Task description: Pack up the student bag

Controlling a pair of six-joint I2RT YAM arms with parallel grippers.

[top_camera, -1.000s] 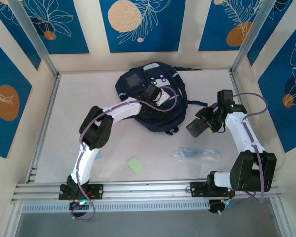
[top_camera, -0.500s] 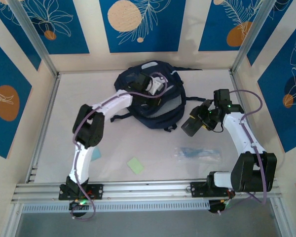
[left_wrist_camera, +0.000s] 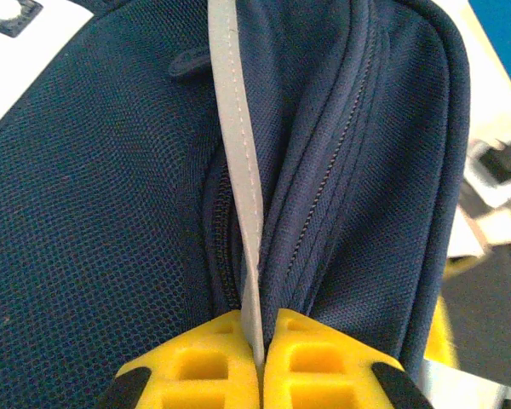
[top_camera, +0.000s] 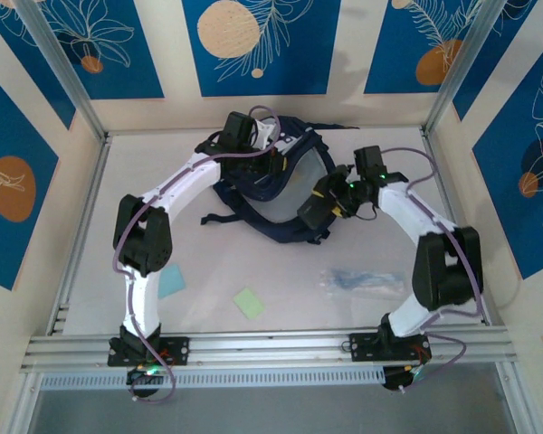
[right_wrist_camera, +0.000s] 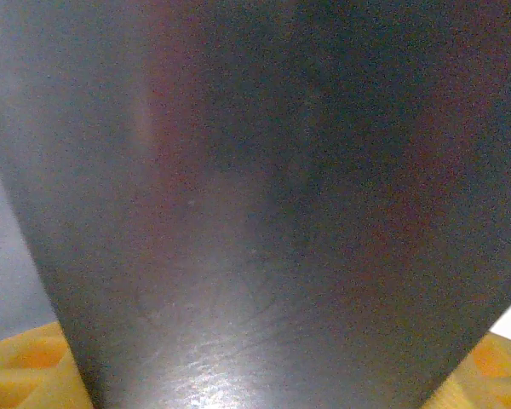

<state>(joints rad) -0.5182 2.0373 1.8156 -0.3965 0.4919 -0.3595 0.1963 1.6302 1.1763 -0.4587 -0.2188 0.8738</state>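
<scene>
Top view: bright, even light from overhead. Shadows under the arms on the bench (top_camera: 253, 262) are short and soft. Focus is adequate throughout. The frame posts lean outward at the edges, showing mild lens distortion.

Left wrist view: well lit. The weave of the bag (left_wrist_camera: 111, 213) is sharp at centre. The yellow left jaws at the bottom edge are soft, and the background at right is blurred and washed out.

Right wrist view: dim and grainy. A dark object (right_wrist_camera: 264, 213) close to the lens is out of focus, with a faint sheen low at centre. The right jaws in the bottom corners are blurred.
</scene>
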